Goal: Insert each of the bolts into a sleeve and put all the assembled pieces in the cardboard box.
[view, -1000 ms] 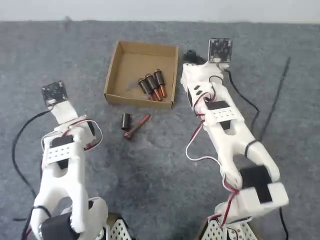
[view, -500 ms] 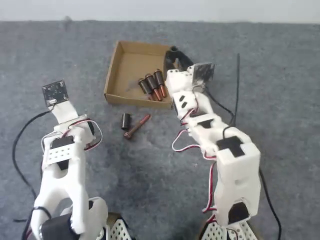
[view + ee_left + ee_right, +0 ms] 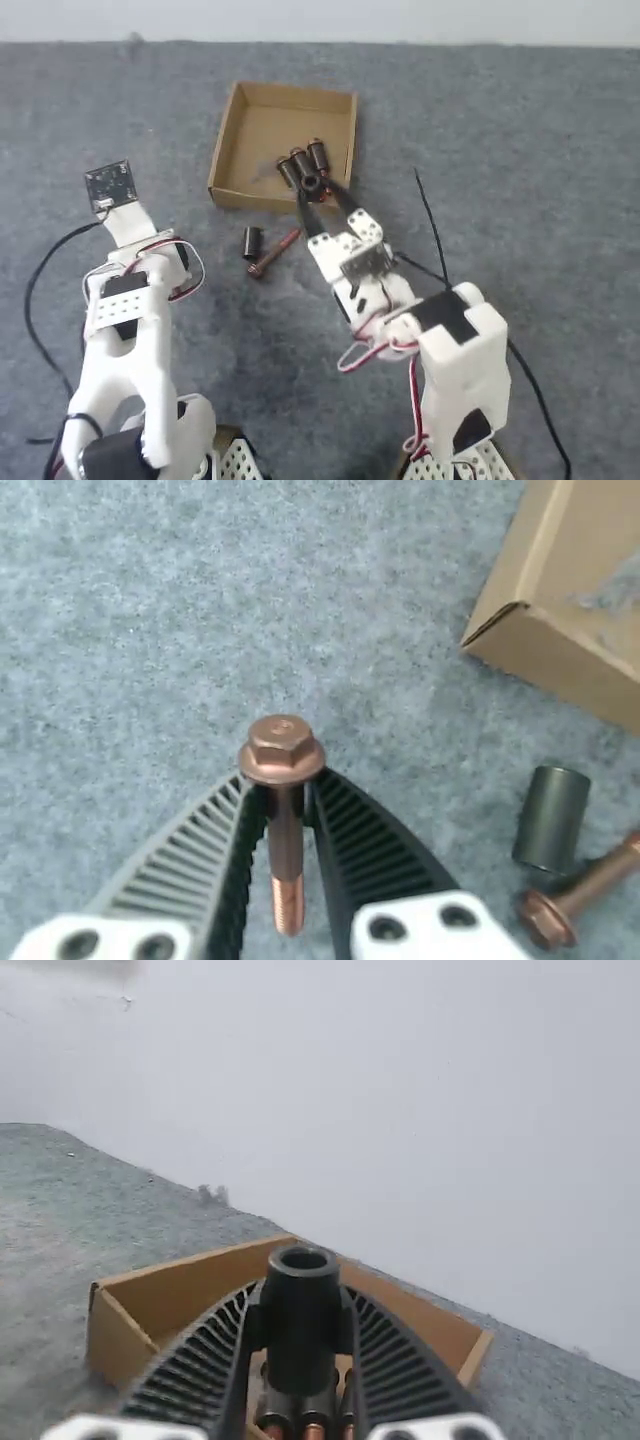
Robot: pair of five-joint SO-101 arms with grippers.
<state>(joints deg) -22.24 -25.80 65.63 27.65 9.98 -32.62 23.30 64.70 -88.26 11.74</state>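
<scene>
The cardboard box (image 3: 226, 150) is sitting open on the grey table (image 3: 500, 150), on the far side, between the two arms. Three finished pieces (image 3: 302, 167) are lying inside it, side by side, close to its front wall. Each one is a dark tube with a copper end poking out toward that wall. The other part of the box floor is showing plain brown card.

The right gripper (image 3: 313, 188) is hanging over the front of the box, right by the three finished pieces. Its two fingers are squeezing a black sleeve (image 3: 300, 1325) between them. In the right wrist view this sleeve is standing up straight with its round hole facing up. The brown walls of the box are showing behind it, and three small copper tips are peeking out below it.

The left gripper (image 3: 283, 780) is hanging over the grey table on the left side, away from the box. Its fingers are pinching a copper bolt (image 3: 283, 755) by the thin part. The bolt's six-sided head is sticking out past the fingertips.

One loose sleeve (image 3: 251, 241) and one loose bolt (image 3: 276, 251) are lying on the table in front of the box, outside it. They are just beside each other, and I cannot tell if they are touching. The loose bolt is lying slanted, with its head next to the near end of the loose sleeve.
</scene>
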